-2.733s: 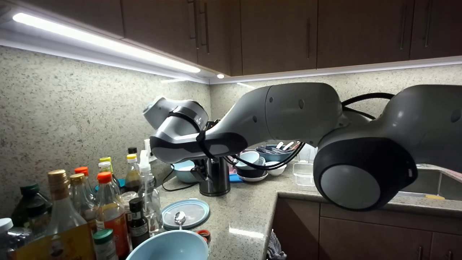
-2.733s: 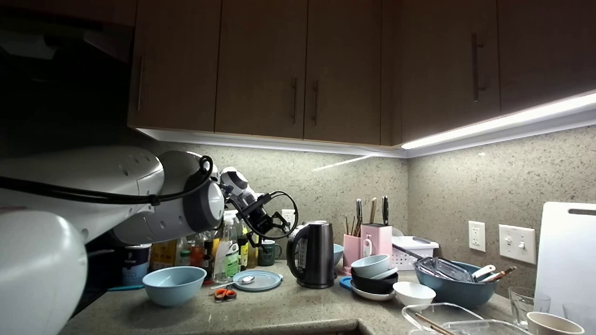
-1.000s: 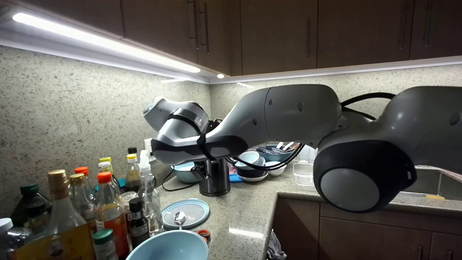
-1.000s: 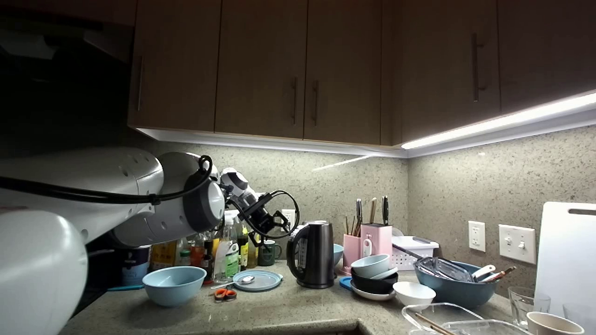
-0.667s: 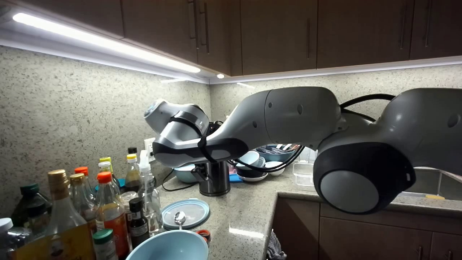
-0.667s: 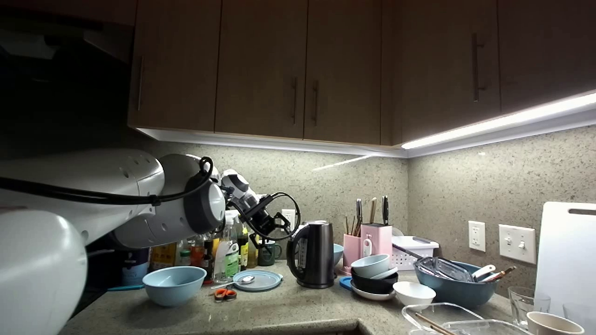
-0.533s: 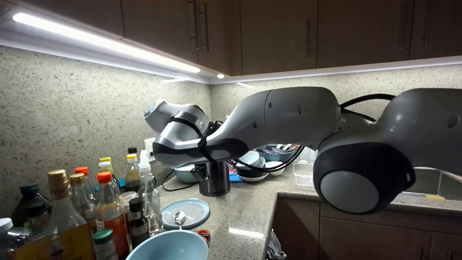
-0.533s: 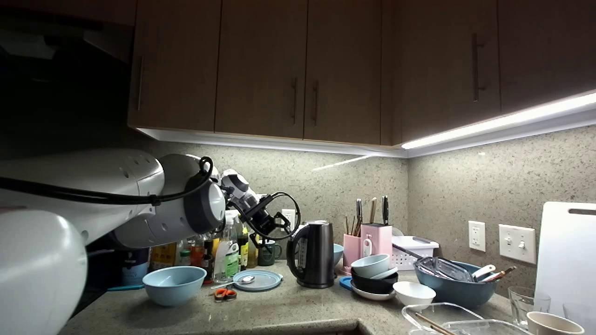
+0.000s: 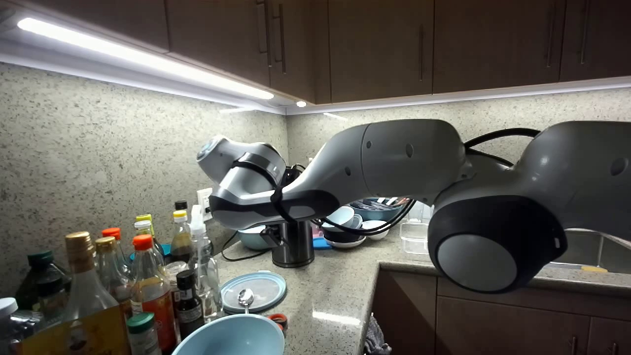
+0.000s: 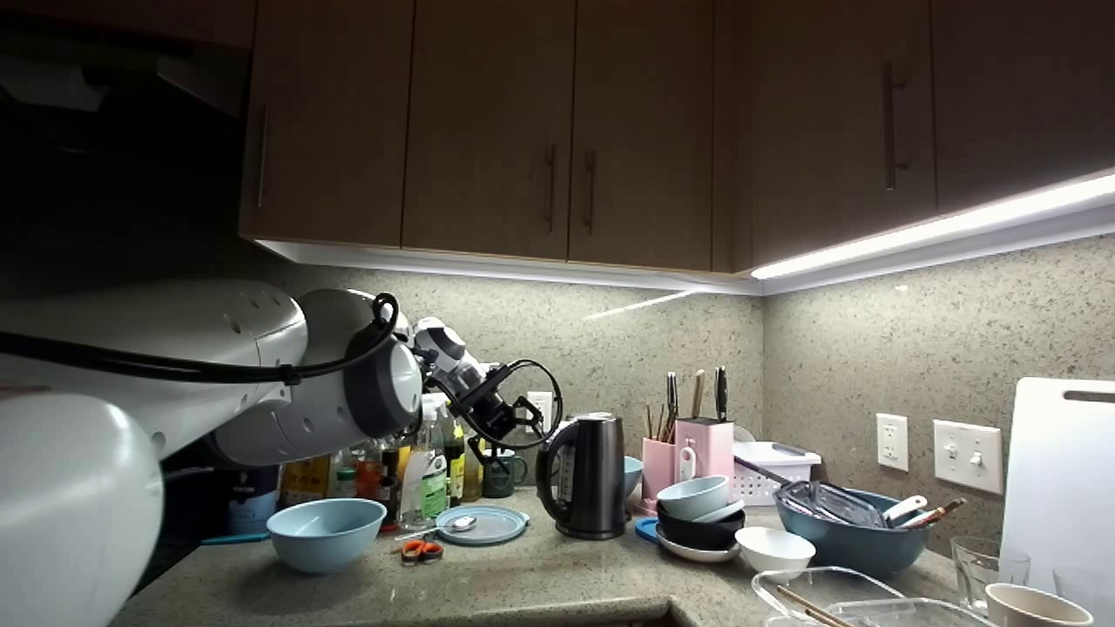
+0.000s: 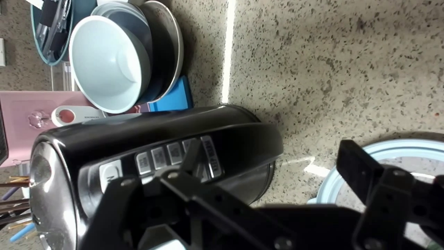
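My gripper (image 10: 516, 442) is open and tilted down, above the counter by the dark metal kettle (image 10: 598, 479). In the wrist view the gripper (image 11: 273, 158) has its fingers wide apart with nothing between them. One finger (image 11: 193, 156) overlaps the kettle's button panel; the other finger (image 11: 357, 170) lies over the rim of the light blue lid (image 11: 331, 187). The kettle (image 11: 145, 128) stands with its handle (image 10: 549, 477) toward the gripper. I cannot tell whether they touch. In an exterior view the arm hides most of the gripper and the kettle's top (image 9: 293, 251).
The round lid (image 10: 501, 527) with a spoon (image 10: 462, 524), orange-handled scissors (image 10: 421, 551) and a blue bowl (image 10: 324, 533) lie nearer the arm. Bottles (image 10: 431, 479) and a green mug (image 10: 500, 477) stand behind. Stacked bowls (image 10: 694, 498) and a pink knife block (image 10: 706, 453) stand beyond the kettle.
The arm and gripper have moved slightly, with a small shift toward the kettle. In the last half second they barely move. The gripper stays open and the other things have not moved.
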Robot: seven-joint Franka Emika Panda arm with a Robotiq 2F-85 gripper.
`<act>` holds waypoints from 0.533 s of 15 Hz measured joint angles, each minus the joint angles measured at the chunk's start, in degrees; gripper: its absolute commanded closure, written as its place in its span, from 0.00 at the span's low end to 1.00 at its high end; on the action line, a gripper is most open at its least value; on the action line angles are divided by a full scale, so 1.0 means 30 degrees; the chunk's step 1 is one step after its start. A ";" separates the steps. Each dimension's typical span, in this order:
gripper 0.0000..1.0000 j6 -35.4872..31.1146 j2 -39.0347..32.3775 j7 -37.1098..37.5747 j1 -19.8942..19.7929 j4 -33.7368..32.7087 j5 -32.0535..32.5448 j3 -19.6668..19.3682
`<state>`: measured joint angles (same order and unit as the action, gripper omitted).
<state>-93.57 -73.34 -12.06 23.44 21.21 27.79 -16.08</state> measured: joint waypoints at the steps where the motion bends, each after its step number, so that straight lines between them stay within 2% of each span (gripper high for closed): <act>1: 0.00 -0.0062 -0.0042 0.0000 -0.0012 0.0000 0.0018 -0.0068; 8: 0.00 -0.0955 -0.0587 -0.0037 -0.0444 0.0000 0.0292 -0.0714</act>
<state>-96.44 -75.10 -12.17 22.11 21.21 28.66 -18.22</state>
